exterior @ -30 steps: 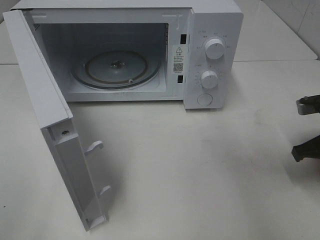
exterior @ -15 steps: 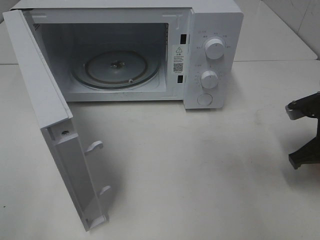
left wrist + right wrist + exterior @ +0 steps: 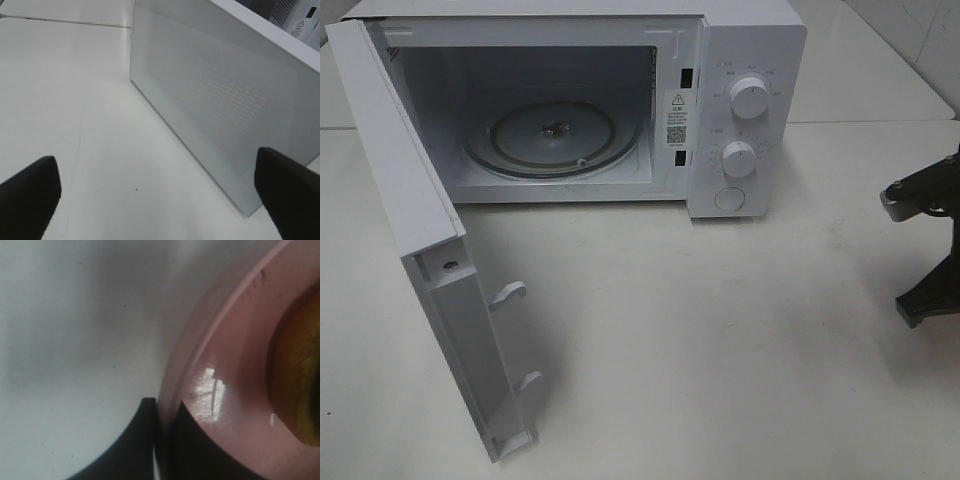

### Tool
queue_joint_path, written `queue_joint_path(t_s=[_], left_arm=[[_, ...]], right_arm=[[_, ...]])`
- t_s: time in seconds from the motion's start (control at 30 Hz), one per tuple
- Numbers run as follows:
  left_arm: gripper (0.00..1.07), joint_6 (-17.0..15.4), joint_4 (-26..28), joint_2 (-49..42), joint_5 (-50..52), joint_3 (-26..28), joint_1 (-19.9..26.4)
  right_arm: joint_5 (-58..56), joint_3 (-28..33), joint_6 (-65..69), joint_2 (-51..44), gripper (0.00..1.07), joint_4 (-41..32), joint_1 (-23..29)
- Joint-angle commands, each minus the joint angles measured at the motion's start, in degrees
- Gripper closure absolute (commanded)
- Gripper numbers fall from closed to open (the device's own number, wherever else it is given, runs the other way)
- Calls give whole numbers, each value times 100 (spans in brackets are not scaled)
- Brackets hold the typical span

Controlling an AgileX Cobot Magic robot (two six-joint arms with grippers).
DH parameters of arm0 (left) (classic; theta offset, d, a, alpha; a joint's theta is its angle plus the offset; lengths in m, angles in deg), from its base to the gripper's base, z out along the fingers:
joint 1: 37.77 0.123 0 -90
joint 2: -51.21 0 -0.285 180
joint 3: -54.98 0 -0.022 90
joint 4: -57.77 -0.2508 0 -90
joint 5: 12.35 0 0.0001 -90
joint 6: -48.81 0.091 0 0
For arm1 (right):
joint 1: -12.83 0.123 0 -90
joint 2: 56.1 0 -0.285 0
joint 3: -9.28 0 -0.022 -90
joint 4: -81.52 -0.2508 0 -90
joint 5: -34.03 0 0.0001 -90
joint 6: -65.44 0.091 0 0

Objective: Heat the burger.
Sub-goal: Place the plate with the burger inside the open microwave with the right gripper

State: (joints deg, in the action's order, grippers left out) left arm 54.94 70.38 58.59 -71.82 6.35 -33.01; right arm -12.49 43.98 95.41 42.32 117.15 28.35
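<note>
Burger [image 3: 300,380] sits on pink plate [image 3: 225,365] toward the right edge of the tabletop [image 3: 720,350], likely light, soft, squashable and prone to sliding if tilted, so better carried by the stiff plate rim, where right tool [image 3: 162,407] is clamped shut; left tool [image 3: 157,175] gapes wide, holding nothing.

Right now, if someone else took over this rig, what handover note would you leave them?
Left gripper: open, empty, beside the outer face of the microwave door.
Right gripper: shut on the rim of the pink plate; the burger sits on that plate, out past the right edge of the high view.
Done: door swung wide open, glass turntable bare.
Left: carry plate and burger onto the turntable, let go, close the door, start the microwave.
</note>
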Motion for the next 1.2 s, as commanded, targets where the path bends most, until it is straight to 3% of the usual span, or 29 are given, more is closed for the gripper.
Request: queue_joint_path(t_s=[0.03, 1.2], left_arm=[[9, 0, 6, -97, 40, -17, 23], [9, 0, 6, -97, 40, -17, 23]], right_arm=[[-527, 17, -120, -315, 107, 269, 361], [-957, 17, -1180, -590, 107, 109, 3552]])
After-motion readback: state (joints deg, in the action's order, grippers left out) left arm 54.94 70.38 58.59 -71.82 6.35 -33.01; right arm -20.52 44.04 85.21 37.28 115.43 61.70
